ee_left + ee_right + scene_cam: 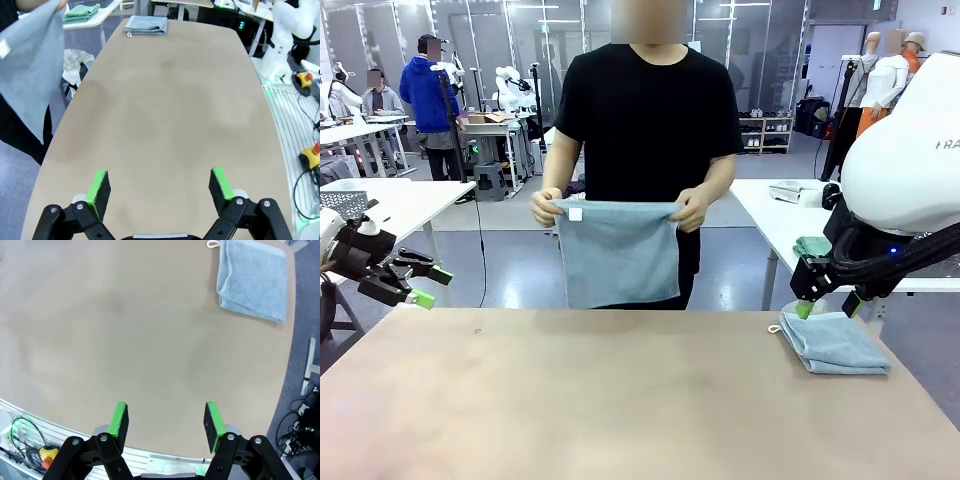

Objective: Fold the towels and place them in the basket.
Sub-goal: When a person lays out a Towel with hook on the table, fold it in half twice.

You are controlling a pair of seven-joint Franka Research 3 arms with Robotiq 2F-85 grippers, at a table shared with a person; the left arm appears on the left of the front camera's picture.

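A person across the table holds one light blue-grey towel (618,250) up by its top corners; it also hangs at the left of the left wrist view (27,65). A second towel (835,343) lies folded on the table's right side (146,24) (254,280), its white loop pointing inward. My right gripper (830,305) hovers open well above the table's right side, its jaws (166,421) holding nothing. My left gripper (425,285) hangs open off the table's left end (159,189). The dark grey mesh basket (344,205) shows partly on a white side table at far left.
The brown table (620,400) is bare across its middle and left. Green folded cloths (82,12) lie on a white table beyond the right end. Cables and a red stop button (315,150) sit on the white slatted stand on the robot's side.
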